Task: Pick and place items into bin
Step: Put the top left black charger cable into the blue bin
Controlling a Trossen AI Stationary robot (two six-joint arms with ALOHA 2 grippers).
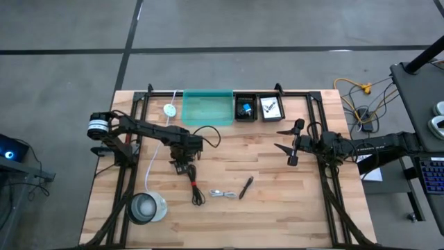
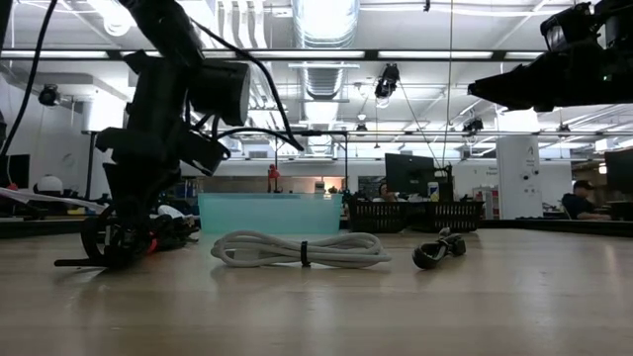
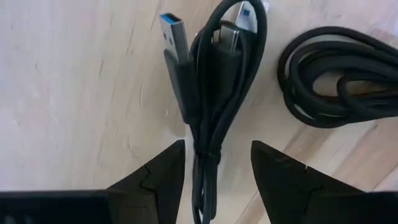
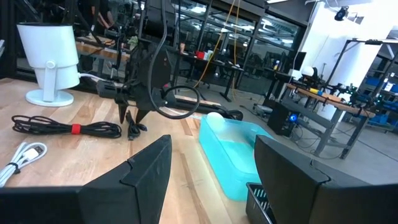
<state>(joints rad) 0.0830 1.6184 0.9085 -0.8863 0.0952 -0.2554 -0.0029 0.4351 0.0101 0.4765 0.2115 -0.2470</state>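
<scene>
The left gripper point(image 1: 183, 167) was low over the table point(image 1: 277, 208), just in front of the bin point(image 1: 207, 107). In the left wrist view, its jaws were spread, and a black cable point(image 3: 208, 112) with a blue plug lay on the wood between the two fingers point(image 3: 155, 177). The fingers stood on both sides of the cable, but I could not tell if they touched it. A second black coil point(image 3: 333, 78) lay just beside this cable.

In the high view, another black cable point(image 1: 197, 192) lay in front of the left gripper. In the right wrist view, it showed a red tie point(image 4: 75, 129). To its right lay the silvery cable point(image 1: 222, 194) and then a small bundled black cable, all near each other and apart from the bin. Two small black trays point(image 1: 258, 108) stood right of the bin.

The white lamp point(image 1: 144, 207) stood at the front left corner. The white cord point(image 1: 154, 156) ran from there toward the disc point(image 1: 169, 109) beside the bin.

The right gripper point(image 1: 288, 144) hung above the right half of the table, with its jaws wide apart and holding nothing.
</scene>
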